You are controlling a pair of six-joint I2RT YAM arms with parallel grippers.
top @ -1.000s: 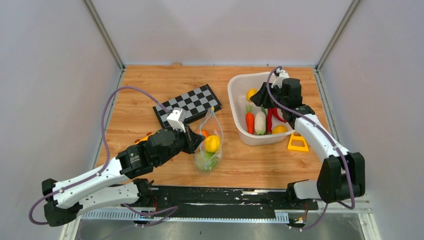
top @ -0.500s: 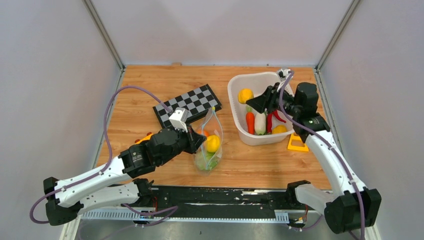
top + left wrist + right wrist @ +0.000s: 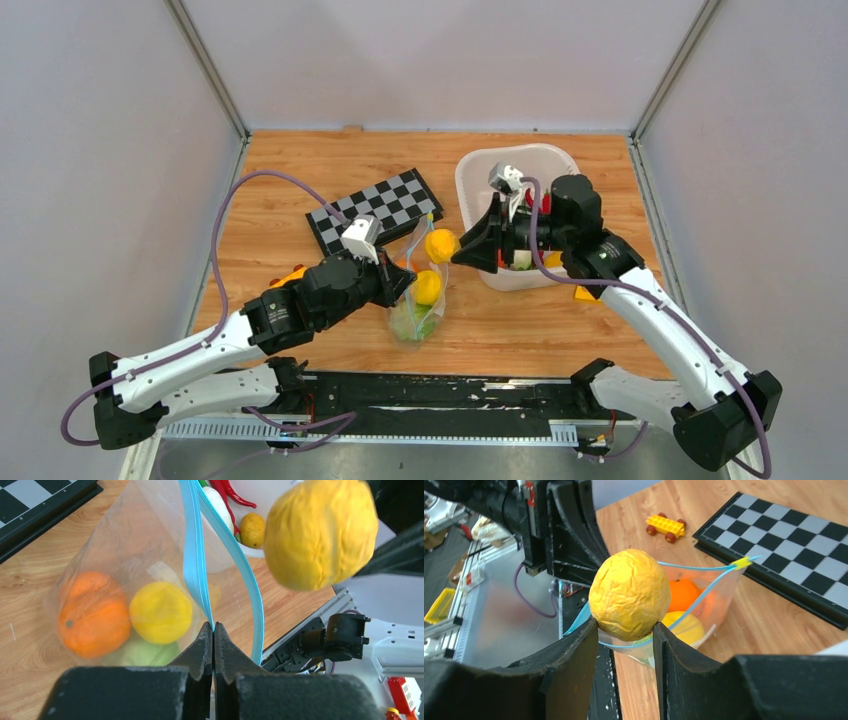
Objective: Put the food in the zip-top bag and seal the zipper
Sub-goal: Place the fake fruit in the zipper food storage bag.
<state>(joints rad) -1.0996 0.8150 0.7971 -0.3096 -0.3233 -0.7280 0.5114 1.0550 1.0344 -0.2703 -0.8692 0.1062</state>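
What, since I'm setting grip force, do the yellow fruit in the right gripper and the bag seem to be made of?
The yellow fruit: probably hard moulded plastic, matte, with a wrinkled skin texture; no denting shows where the right gripper clamps it. The bag: thin clear plastic film, glossy, creased, contents visible through it. Its zipper: opaque teal plastic strip.

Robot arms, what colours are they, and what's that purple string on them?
Both the left arm and the right arm have white tube-shaped links with chunky black joints. Each ends in two black wedge-shaped jaws. The string is a thin purple cable, one per arm. A small white camera box sits on each wrist.
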